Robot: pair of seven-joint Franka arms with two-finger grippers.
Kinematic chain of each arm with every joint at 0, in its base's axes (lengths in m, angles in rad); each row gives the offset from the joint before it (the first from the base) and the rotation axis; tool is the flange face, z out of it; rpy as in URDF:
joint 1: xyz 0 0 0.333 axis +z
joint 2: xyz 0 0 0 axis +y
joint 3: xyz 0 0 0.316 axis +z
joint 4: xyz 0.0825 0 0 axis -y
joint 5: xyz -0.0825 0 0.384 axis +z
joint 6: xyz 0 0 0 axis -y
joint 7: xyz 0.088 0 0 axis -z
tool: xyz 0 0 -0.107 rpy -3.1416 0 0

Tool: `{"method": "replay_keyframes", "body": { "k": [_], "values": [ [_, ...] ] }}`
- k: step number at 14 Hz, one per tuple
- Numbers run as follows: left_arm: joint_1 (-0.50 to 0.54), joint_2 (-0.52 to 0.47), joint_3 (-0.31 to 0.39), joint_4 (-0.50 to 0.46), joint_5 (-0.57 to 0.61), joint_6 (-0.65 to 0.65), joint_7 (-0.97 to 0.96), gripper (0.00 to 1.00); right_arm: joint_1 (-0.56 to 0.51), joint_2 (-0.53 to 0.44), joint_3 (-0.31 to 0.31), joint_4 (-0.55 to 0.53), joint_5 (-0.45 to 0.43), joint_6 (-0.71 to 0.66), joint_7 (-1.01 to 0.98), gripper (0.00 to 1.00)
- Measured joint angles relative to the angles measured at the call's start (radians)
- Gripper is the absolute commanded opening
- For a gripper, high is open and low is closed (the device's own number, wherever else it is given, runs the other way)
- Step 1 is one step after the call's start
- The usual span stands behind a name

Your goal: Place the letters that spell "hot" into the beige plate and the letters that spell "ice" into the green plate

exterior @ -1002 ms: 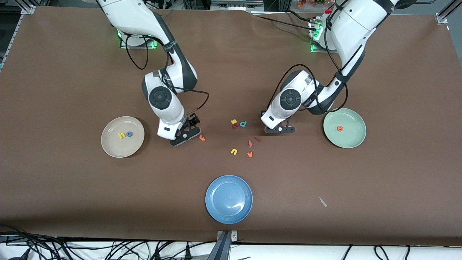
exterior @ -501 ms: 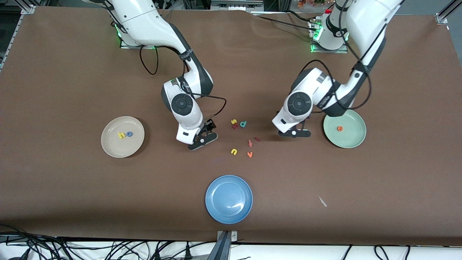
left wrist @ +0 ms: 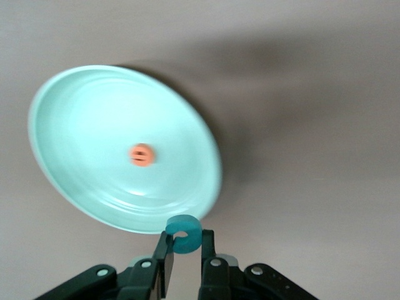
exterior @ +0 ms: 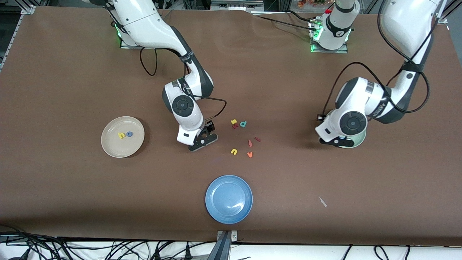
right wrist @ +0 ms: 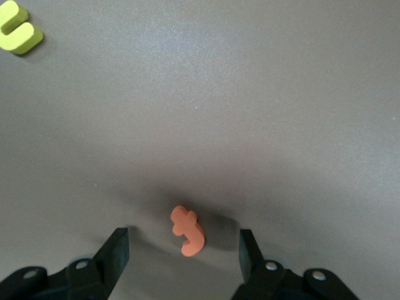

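In the left wrist view my left gripper [left wrist: 183,250] is shut on the teal c [left wrist: 183,233], hanging over the rim of the green plate [left wrist: 75,119]. The orange e [left wrist: 142,155] lies in that plate. From the front, the left wrist [exterior: 339,141] hides most of the green plate [exterior: 360,141]. My right gripper [right wrist: 183,250] is open and low over the table, with the orange t [right wrist: 189,231] lying between its fingers. The beige plate [exterior: 112,148] holds the yellow h [exterior: 121,135] and blue o [exterior: 129,134]. The dark red i [exterior: 257,138] lies on the table.
Loose letters lie mid-table: a yellow s [exterior: 234,121], a dark red letter [exterior: 235,126] touching it, a teal d [exterior: 243,124], a reddish letter [exterior: 249,143], a yellow u [exterior: 234,151] and an orange v [exterior: 249,154]. A blue plate [exterior: 229,199] sits nearest the camera.
The left arm has carried the teal c from beside the letter cluster to the green plate. The right gripper has moved toward the table's middle and now straddles the orange t.
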Motion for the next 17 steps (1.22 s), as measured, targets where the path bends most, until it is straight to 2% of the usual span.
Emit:
{"method": "replay_keyframes", "body": {
  "k": [1, 2, 3, 7, 9, 12, 14, 16, 17],
  "values": [
    [0.019, 0.004, 0.0, -0.008, 0.012, 0.001, 0.025, 0.18, 0.001, 0.006, 0.001, 0.0, 0.0, 0.007, -0.001, 0.26],
    [0.031, 0.008, 0.0, -0.014, 0.015, 0.004, 0.04, 0.38, 0.001, 0.008, 0.001, 0.002, 0.0, 0.012, -0.002, 0.2],
    [0.038, 0.01, 0.0, -0.023, 0.016, 0.017, 0.047, 0.99, 0.002, 0.007, 0.002, 0.006, 0.0, 0.012, -0.002, 0.16],
    [0.05, 0.012, -0.005, -0.047, 0.016, 0.05, 0.049, 1.0, 0.007, 0.006, 0.002, 0.012, 0.0, 0.01, -0.002, 0.01],
    [0.05, 0.012, -0.022, -0.046, 0.016, 0.056, 0.049, 1.0, 0.007, 0.006, 0.001, 0.012, 0.0, 0.01, -0.002, 0.0],
    [0.046, 0.012, -0.105, -0.035, 0.016, 0.063, 0.013, 1.0, 0.003, 0.005, -0.01, 0.035, 0.0, -0.056, -0.01, 0.0],
    [0.012, 0.013, -0.152, -0.018, 0.015, 0.091, -0.057, 1.0, -0.018, -0.015, -0.043, 0.068, 0.0, -0.147, -0.048, 0.0],
    [-0.06, 0.026, -0.159, 0.005, 0.015, 0.166, -0.115, 1.0, -0.042, -0.06, -0.103, 0.06, 0.0, -0.215, -0.113, 0.0],
    [-0.088, 0.042, -0.159, 0.017, 0.015, 0.21, -0.13, 0.94, -0.05, -0.085, -0.135, 0.037, 0.0, -0.228, -0.154, 0.0]
  ]
}}
